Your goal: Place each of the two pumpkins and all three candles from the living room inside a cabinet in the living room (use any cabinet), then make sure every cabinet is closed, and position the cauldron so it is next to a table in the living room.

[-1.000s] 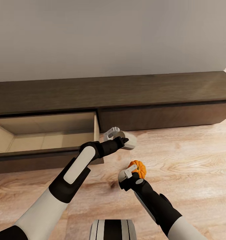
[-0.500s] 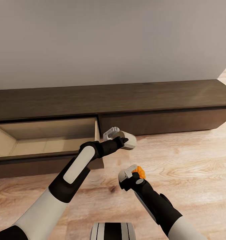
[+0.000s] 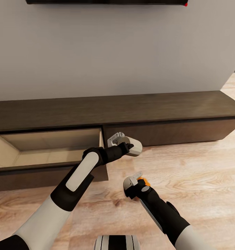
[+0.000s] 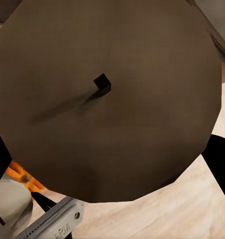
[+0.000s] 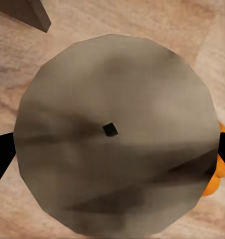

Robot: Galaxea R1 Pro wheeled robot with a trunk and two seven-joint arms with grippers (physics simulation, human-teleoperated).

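Left end effector (image 3: 126, 146) clamped on a candle (image 3: 134, 146), held in the air just right of the open drawer (image 3: 48, 147) of the cabinet (image 3: 173, 107), above the wood floor (image 3: 200, 166). The candle lies tipped: its short axis runs near level, flat shaded top facing left, back toward the gripper's palm; in the left wrist view the flat top with its tiny wick (image 4: 102, 83) faces the camera square on. Right end effector (image 3: 136, 182) sits lower and nearer the robot; the right wrist view shows a second candle (image 5: 114, 132) top-on between the dark fingers, so I judge it clamped on that, with a pumpkin (image 3: 144, 181) just beyond, a sliver of orange peeking at the edge. Whether the pumpkin rests on the floor or touches the candle, cannot tell. Risks, as I read it: the left candle is outside the drawer's right wall, so letting go here drops it to the floor, where a stubby cylinder on its side would roll. Swinging left too low could knock the drawer's side panel. The right arm, moving blind, may nudge the pumpkin away.
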